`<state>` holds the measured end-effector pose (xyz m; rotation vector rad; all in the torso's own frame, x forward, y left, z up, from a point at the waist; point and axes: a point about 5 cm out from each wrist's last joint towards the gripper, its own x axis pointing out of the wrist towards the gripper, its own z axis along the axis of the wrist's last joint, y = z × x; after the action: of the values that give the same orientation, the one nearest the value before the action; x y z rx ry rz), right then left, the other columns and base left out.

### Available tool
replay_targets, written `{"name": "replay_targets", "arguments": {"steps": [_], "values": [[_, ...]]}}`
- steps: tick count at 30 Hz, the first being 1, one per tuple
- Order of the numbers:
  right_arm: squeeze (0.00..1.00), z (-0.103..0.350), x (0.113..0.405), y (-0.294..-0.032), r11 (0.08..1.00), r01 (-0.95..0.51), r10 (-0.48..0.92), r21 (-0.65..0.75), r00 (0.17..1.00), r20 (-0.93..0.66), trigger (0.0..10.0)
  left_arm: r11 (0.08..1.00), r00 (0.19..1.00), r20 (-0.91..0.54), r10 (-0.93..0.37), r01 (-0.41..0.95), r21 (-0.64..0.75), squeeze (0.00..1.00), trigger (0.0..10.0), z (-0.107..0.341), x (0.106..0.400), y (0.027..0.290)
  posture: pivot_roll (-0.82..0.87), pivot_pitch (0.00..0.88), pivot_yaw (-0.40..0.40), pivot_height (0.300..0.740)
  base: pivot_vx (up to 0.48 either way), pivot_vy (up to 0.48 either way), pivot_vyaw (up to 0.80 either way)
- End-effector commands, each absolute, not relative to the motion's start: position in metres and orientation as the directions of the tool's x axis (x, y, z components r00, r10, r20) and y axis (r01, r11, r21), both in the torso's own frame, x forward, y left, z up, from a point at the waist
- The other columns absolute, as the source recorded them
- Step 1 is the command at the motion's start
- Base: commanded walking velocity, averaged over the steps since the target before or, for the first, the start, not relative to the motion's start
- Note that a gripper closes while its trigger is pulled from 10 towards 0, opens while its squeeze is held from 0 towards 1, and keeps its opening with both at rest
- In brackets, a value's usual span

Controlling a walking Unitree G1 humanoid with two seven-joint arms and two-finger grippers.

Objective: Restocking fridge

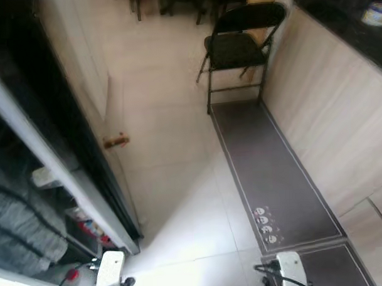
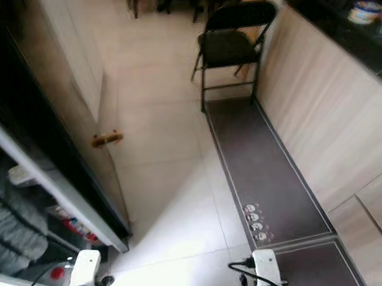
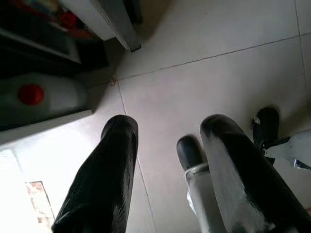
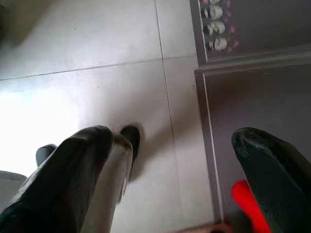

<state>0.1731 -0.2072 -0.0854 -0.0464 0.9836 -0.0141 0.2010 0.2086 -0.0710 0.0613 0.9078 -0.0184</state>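
The open fridge [image 1: 29,186] stands on my left, its grey door edge [image 1: 67,185] running diagonally, with red-labelled items [image 1: 93,231] low on a shelf. A white jug with a red cap [image 3: 43,97] sits low in the fridge, close to my left gripper [image 3: 167,131]. That gripper hangs open over the tiled floor with nothing between its fingers. My right gripper [image 4: 170,138] also hangs open and holds nothing, above the seam between the floor tiles and the dark mat [image 4: 252,111]. Both arms [image 1: 111,271] show low at the front of the eye views.
A black folding chair [image 1: 238,44] stands ahead at the far end of a long dark mat [image 1: 273,171]. A light wooden counter front [image 1: 341,125] with a black top and a bowl [image 1: 376,12] runs along the right. A beige panel with a brown handle [image 1: 115,141] is beyond the fridge.
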Motion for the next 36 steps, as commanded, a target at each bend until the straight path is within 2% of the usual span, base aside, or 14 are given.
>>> {"name": "replay_targets", "arguments": {"steps": [1,5,36], "values": [[0.0,-0.0876,0.165,-0.2154,0.998,-0.001,-0.054,-0.064,0.528,-0.847,10.0,0.997,0.611,-0.791,-0.02,0.068,0.027,0.0,10.0,-0.0718,0.2033,0.1982,-0.11,0.118,-0.014,0.74,0.319,0.0,-0.8],[0.0,-0.0874,0.1653,-0.2157,0.998,-0.003,-0.054,-0.066,0.529,-0.847,10.0,0.997,0.611,-0.791,-0.019,0.066,0.027,0.0,10.0,-0.0717,0.2035,0.198,-0.11,0.123,-0.016,0.74,0.319,0.0,-0.71],[0.0,-0.0862,0.1684,-0.2148,0.998,0.005,-0.059,-0.066,0.541,-0.839,10.0,0.998,0.615,-0.789,-0.007,0.053,0.033,0.0,10.0,-0.0703,0.2051,0.2015,-0.11,0.155,-0.01,0.74,0.322,0.0,0.0]]}}
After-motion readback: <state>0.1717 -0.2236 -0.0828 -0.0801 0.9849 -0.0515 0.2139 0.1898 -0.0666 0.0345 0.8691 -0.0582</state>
